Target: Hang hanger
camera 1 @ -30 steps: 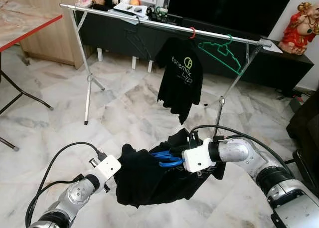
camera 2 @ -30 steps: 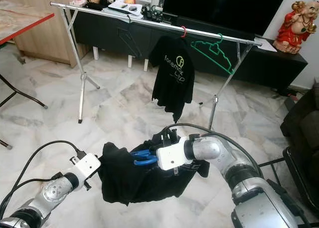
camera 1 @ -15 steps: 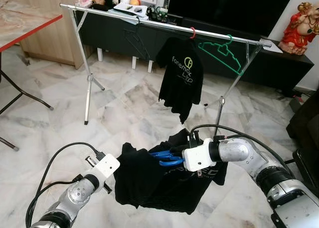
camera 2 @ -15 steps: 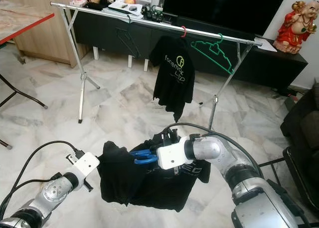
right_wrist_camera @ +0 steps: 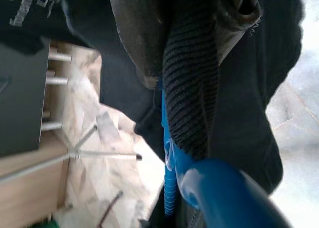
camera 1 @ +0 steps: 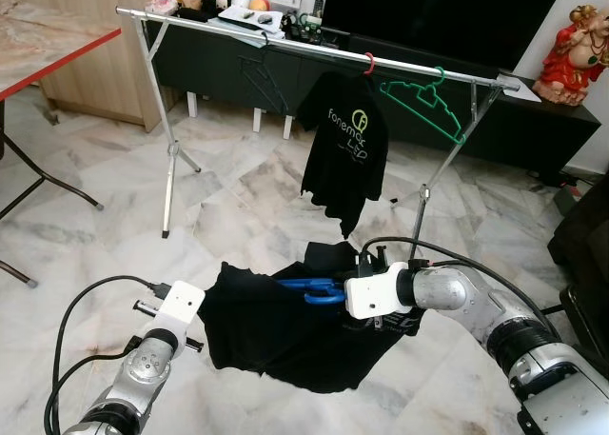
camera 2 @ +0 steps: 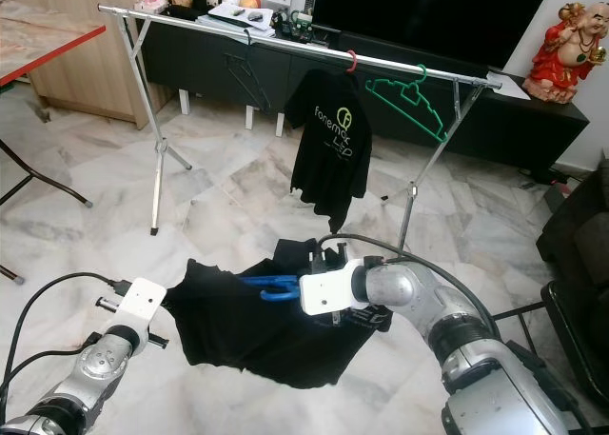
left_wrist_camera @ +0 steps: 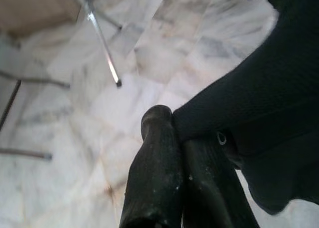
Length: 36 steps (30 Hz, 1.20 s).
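A black T-shirt [camera 1: 271,330] hangs stretched between my two grippers above the marble floor. My right gripper [camera 1: 333,287] is shut on a blue hanger [camera 1: 306,286] and on the shirt's ribbed collar [right_wrist_camera: 192,103]; the hanger's blue bar [right_wrist_camera: 172,158] runs beside the collar in the right wrist view. My left gripper [camera 1: 207,306] is shut on the shirt's left edge, the cloth [left_wrist_camera: 239,108] pinched between its fingers [left_wrist_camera: 157,163]. Beyond stands a silver clothes rail [camera 1: 314,47].
On the rail hang a black printed T-shirt [camera 1: 347,149] on a red hook, a bare green hanger [camera 1: 423,97] and a black hanger [camera 1: 262,73]. A dark TV console [camera 1: 533,121] stands behind; a red-edged table [camera 1: 57,59] is at left, a dark seat [camera 1: 585,235] at right.
My left gripper has pulled away to the left, drawing the shirt from a drooping bundle into a wider, flatter sheet. The right gripper has stayed nearly where it was with the hanger.
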### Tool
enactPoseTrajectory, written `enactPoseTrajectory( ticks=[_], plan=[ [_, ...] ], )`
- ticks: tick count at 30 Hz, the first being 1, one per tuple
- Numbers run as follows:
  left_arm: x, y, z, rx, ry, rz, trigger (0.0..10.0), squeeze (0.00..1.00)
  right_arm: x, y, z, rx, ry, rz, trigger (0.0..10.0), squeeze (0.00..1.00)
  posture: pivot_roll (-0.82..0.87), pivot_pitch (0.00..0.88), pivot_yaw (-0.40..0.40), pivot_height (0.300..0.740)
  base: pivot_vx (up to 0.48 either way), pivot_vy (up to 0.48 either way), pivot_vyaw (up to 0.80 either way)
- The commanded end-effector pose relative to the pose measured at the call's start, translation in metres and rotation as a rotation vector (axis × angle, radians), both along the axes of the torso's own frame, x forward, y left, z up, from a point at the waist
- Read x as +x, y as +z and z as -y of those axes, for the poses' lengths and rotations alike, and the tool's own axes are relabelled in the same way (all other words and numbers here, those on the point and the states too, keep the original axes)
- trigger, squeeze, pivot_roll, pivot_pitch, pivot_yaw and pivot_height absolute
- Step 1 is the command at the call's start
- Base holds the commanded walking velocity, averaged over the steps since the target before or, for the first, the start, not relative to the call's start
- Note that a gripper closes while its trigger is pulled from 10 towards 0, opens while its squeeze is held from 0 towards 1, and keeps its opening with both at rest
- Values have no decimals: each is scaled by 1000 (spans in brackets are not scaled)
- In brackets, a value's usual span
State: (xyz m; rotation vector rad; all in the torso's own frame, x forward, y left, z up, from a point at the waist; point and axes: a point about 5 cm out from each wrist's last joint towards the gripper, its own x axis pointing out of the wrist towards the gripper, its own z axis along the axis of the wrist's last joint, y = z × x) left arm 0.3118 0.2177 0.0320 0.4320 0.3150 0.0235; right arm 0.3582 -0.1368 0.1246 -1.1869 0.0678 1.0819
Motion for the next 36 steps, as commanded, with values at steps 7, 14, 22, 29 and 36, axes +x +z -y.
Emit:
enactPoseTrajectory(
  ticks=[7,14,22,29,36],
  plan=[
    [-33,-32,-38,-11,277,-222,0,0,-4,-6,50,184,-260,-153,10000,0,-27,87,-168,740,0,0,0],
    [-31,-41,6,77,-164,-298,0,0,10,9,44,352,-392,-96,10000,0,-27,90,-163,740,0,0,0],
    [-39,-48,33,55,-460,-377,0,0,20,27,29,672,-467,-142,10000,0,-20,93,-164,740,0,0,0],
    [-27,-35,34,99,-472,-301,0,0,12,15,6,672,-379,-284,10000,0,-15,91,-165,740,0,0,0],
    [-17,-22,33,100,-449,-206,10000,0,-1,-10,12,424,-307,-361,10000,0,-10,89,-168,740,0,0,0]
  ],
)
